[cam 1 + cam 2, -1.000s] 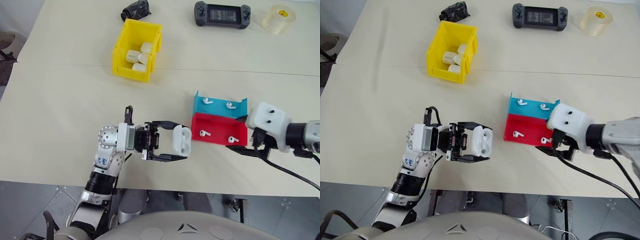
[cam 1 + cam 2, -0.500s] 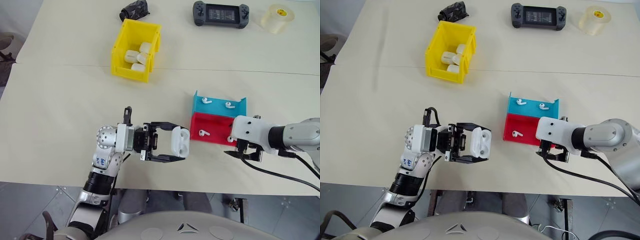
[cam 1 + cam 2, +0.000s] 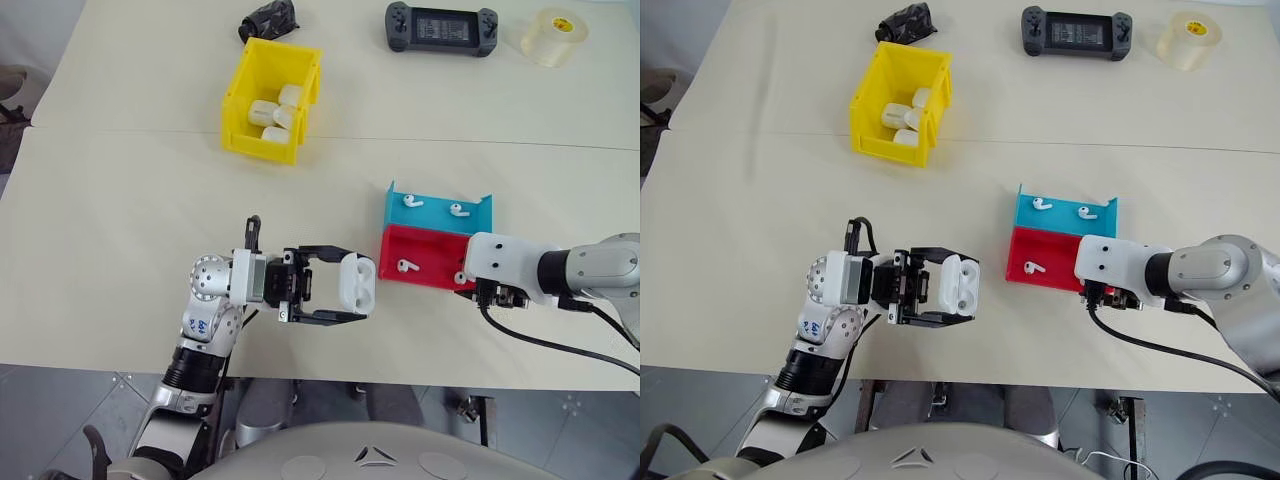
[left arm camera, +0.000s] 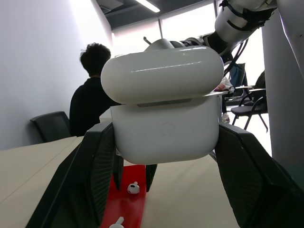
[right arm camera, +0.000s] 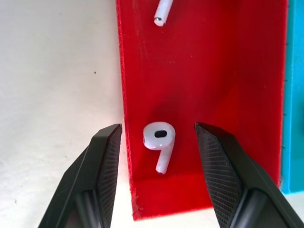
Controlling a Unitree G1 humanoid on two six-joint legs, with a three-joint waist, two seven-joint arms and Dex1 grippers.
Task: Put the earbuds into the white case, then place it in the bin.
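A: Bins? Yellow bin [image 3: 243, 98] upper left is holding white cases; red tray [image 5: 209, 71] is holding two earbuds [image 5: 160, 138].
B: Left gripper [image 3: 345, 286] is pinching the white case [image 3: 355, 283] (lower centre); right gripper [image 5: 159, 142] is straddling one bud, fingers apart.

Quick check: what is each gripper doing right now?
Left gripper: shut on the glossy white rounded earbud case.
Right gripper: open, its fingers either side of a tiny white earbud in the shallow red tray.

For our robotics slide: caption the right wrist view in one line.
Right gripper straddling a white earbud in the red tray, its black fingers apart.
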